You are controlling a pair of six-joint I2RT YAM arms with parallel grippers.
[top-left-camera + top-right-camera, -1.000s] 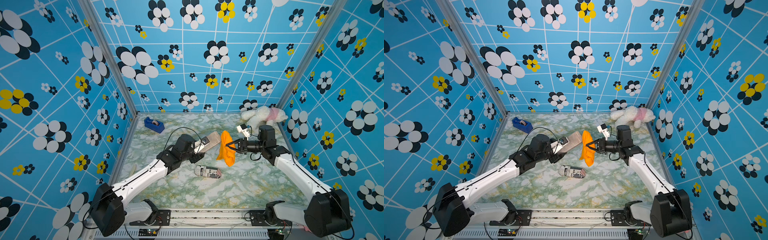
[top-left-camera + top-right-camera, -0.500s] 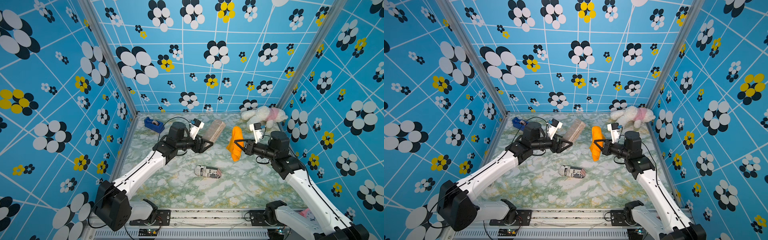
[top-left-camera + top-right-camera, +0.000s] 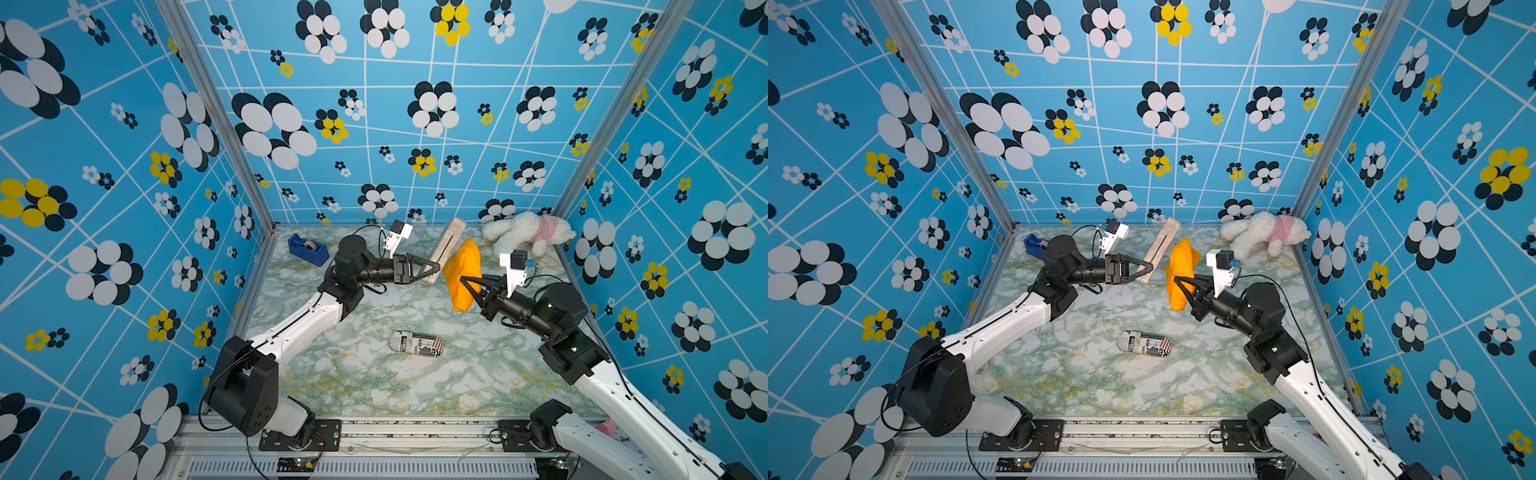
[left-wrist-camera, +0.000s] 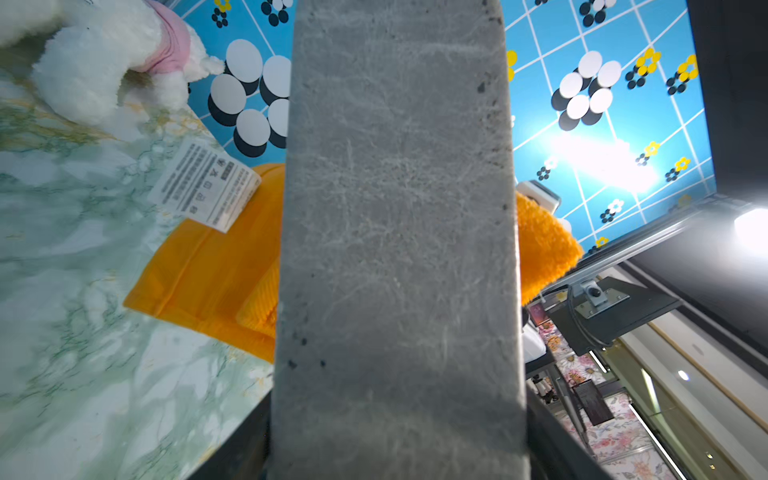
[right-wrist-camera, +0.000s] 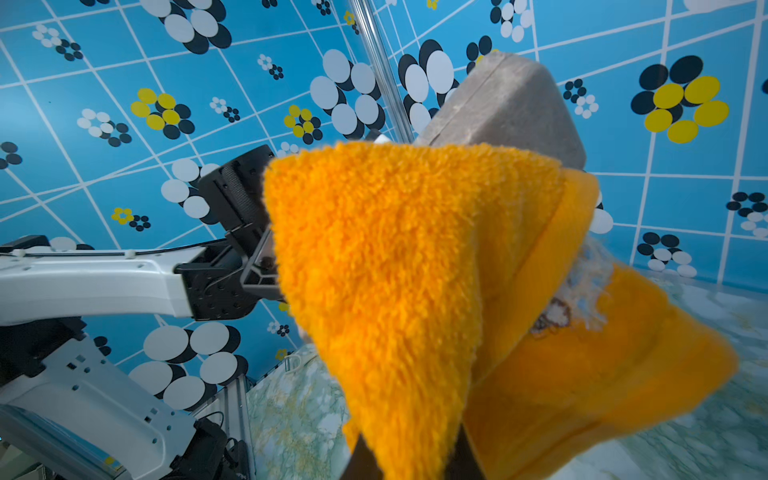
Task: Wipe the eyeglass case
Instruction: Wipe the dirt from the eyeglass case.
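Both arms are raised above the worktop (image 3: 374, 386) and meet near its far edge. The left pincer (image 3: 433, 271) is clamped on the lower end of the grey eyeglass case (image 3: 447, 243), holding it aloft and tilted, one long face turned toward the other arm. The right pincer (image 3: 466, 286) is shut tight on a bunched orange cloth (image 3: 464, 266), which touches or very nearly touches the case in both top views. The step in hand looks like the wiping itself. Next, I judge, the cloth must be pressed on and drawn along the case's length while the left grip holds firm, so the case neither swivels nor slips.
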